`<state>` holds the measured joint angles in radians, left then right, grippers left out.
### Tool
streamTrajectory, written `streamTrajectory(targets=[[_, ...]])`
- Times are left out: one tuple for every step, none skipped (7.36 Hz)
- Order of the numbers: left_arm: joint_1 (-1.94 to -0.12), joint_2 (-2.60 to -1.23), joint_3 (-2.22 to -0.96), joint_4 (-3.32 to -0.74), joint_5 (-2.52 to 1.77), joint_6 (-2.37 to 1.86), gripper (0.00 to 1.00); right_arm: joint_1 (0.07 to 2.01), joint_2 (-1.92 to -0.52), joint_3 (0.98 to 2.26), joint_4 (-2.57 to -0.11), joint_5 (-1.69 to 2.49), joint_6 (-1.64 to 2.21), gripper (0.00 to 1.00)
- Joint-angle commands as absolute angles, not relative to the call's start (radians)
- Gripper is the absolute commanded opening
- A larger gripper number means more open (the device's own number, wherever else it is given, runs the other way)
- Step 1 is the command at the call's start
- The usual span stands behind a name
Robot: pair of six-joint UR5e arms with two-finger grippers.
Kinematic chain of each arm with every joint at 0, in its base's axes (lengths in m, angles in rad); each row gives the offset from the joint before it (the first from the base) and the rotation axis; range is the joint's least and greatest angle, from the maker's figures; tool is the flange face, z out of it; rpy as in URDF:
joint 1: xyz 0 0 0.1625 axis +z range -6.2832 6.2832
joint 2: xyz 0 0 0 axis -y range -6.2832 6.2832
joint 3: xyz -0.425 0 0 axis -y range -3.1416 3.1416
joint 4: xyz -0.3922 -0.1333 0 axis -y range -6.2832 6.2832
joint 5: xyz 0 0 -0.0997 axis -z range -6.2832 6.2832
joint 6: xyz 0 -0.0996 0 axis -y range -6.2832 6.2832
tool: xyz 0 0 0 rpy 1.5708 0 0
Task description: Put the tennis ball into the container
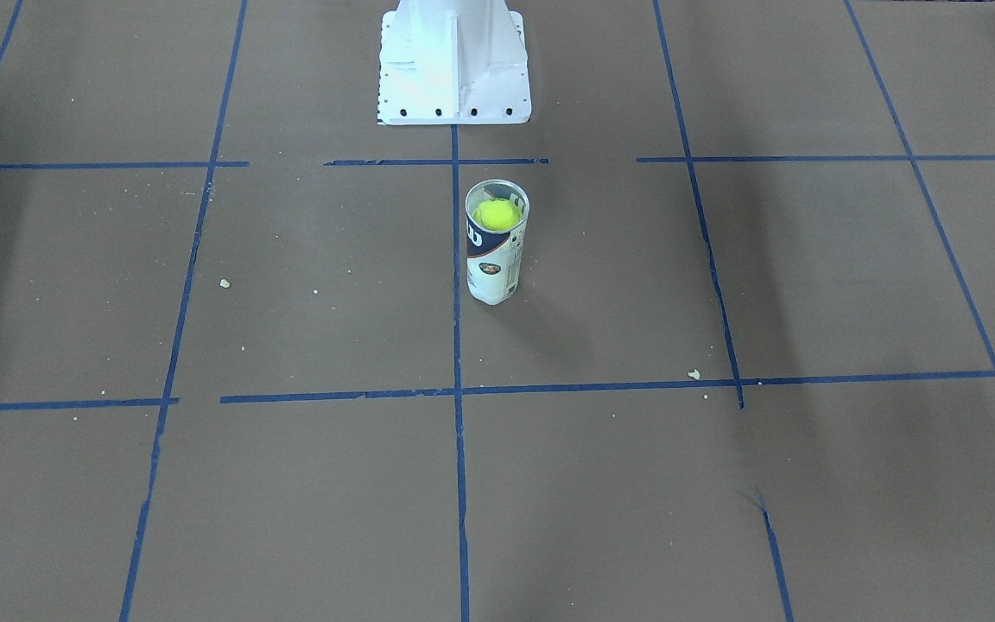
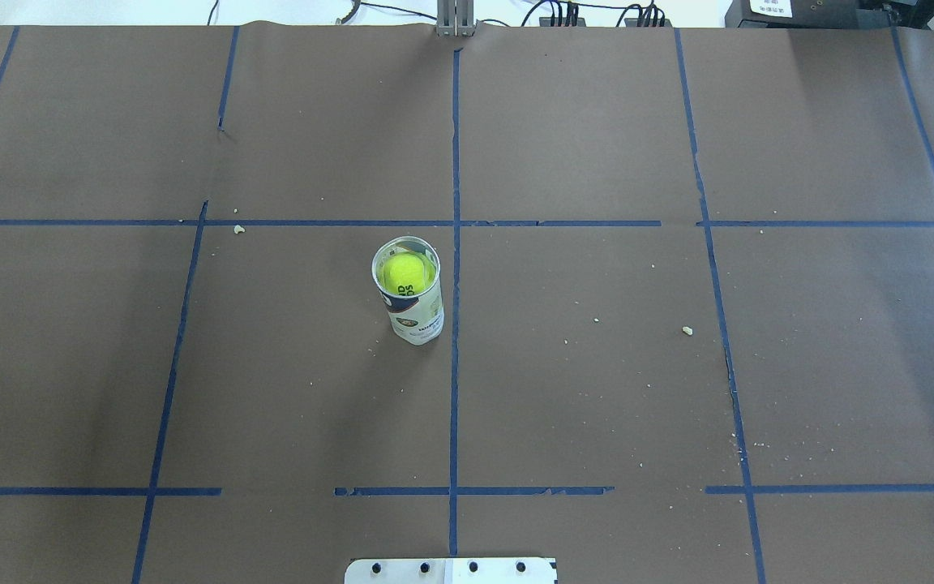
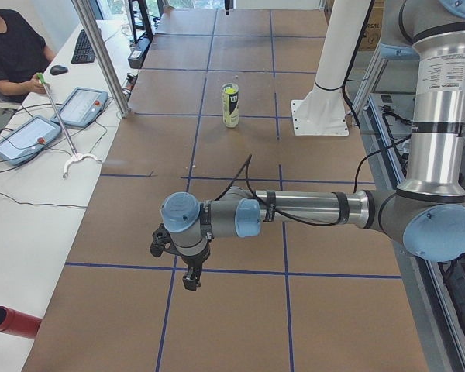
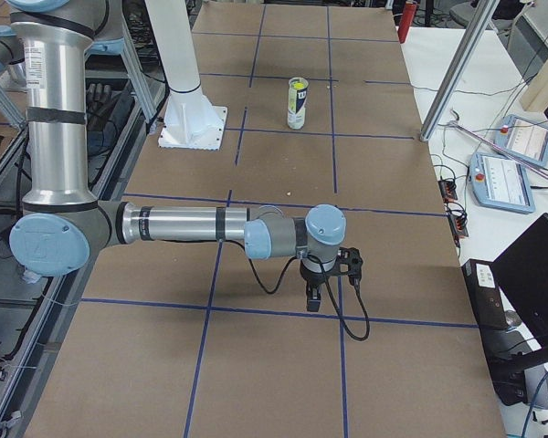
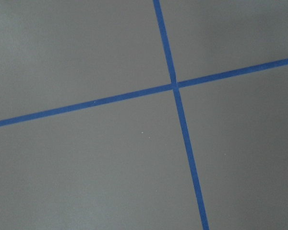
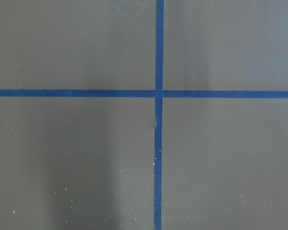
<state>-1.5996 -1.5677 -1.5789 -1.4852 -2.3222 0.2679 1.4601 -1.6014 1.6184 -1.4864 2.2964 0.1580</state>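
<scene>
There it is: the tennis ball (image 1: 497, 214) sits inside the container (image 1: 496, 259), showing bright through the open mouth. The can stands upright mid-bench (image 1: 722, 484), just beside a blue tape line (image 1: 456, 345), so the ball is not going anywhere. Both arms are parked high at the bench's ends, well apart from the can, leaving it free. How far the left pincer (image 3: 187, 277) and right pincer (image 4: 316, 299) are open cannot be told from the side views. The job looks done.

Brown surface (image 2: 597, 365) gridded with blue tape (image 2: 455, 389); on it stand the upright container (image 2: 417, 312) and a white pedestal (image 1: 454, 78), amid scattered crumbs (image 2: 687, 330).
</scene>
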Motion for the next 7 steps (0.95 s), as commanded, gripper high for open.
streamTrajectory(targets=[[-1.600, -1.557, -1.585, -1.477, -2.322, 0.265, 1.00, 1.460, -1.601, 1.618, -1.486, 2.296, 0.158, 1.00], [-1.600, -1.557, -1.585, -1.471, -2.322, 0.264, 1.00, 1.460, -1.601, 1.618, -1.486, 2.296, 0.158, 1.00], [-1.600, -1.557, -1.592, -1.435, -2.322, 0.262, 1.00, 1.460, -1.601, 1.618, -1.486, 2.296, 0.158, 1.00], [-1.600, -1.557, -1.597, -1.408, -2.327, 0.262, 1.00, 1.460, -1.601, 1.618, -1.486, 2.296, 0.158, 1.00], [-1.600, -1.557, -1.585, -1.402, -2.363, 0.262, 1.00, 1.460, -1.601, 1.618, -1.486, 2.296, 0.158, 1.00], [-1.600, -1.557, -1.577, -1.404, -2.385, 0.261, 1.00, 1.460, -1.601, 1.618, -1.486, 2.296, 0.158, 1.00], [-1.600, -1.557, -1.577, -1.402, -2.387, 0.261, 1.00, 1.460, -1.601, 1.618, -1.486, 2.296, 0.158, 1.00]])
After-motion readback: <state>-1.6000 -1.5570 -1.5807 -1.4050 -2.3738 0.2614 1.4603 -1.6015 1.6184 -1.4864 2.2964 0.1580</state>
